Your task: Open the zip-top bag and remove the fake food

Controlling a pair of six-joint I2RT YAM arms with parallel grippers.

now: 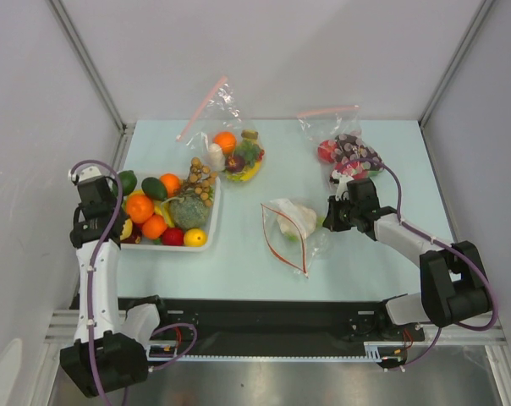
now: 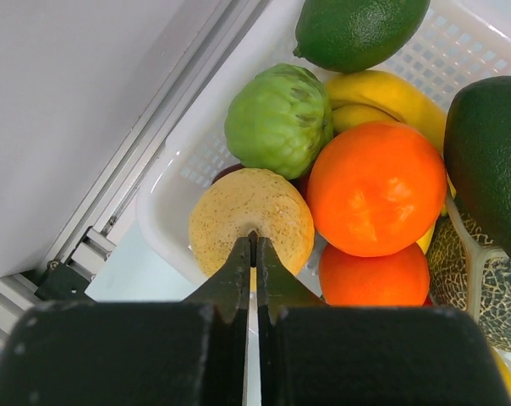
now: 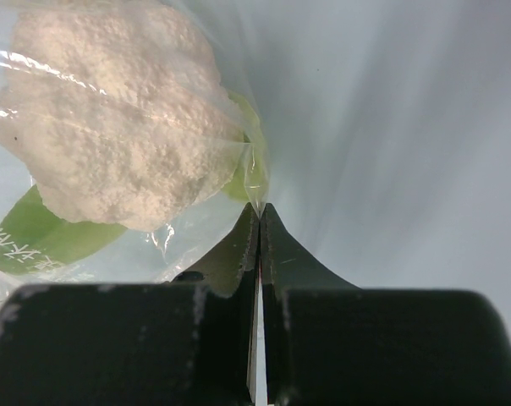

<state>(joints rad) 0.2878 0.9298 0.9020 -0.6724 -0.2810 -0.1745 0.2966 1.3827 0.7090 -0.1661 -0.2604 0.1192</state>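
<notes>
The zip-top bag (image 1: 291,237), clear with a red-orange rim, lies mid-table. A pale white-green leafy head (image 1: 299,215) of fake food lies inside it. My right gripper (image 1: 327,218) is at the bag's right edge, shut on a fold of its plastic (image 3: 254,179). The right wrist view shows the white head (image 3: 112,127) behind the film, just past my right gripper (image 3: 258,208). My left gripper (image 1: 118,225) hovers shut over the left end of a white basket (image 1: 215,203). Nothing is between its fingers. Just beyond the left gripper (image 2: 254,240) sits a pale yellow speckled fruit (image 2: 251,216).
The basket (image 2: 167,178) holds oranges (image 2: 376,186), a green bumpy fruit (image 2: 277,118), a lime (image 2: 357,30), a brown cluster (image 1: 202,179) and a yellow fruit (image 1: 195,238). Two pink-zip bags (image 1: 230,144) (image 1: 344,148) of toys lie at the back. Walls enclose the table.
</notes>
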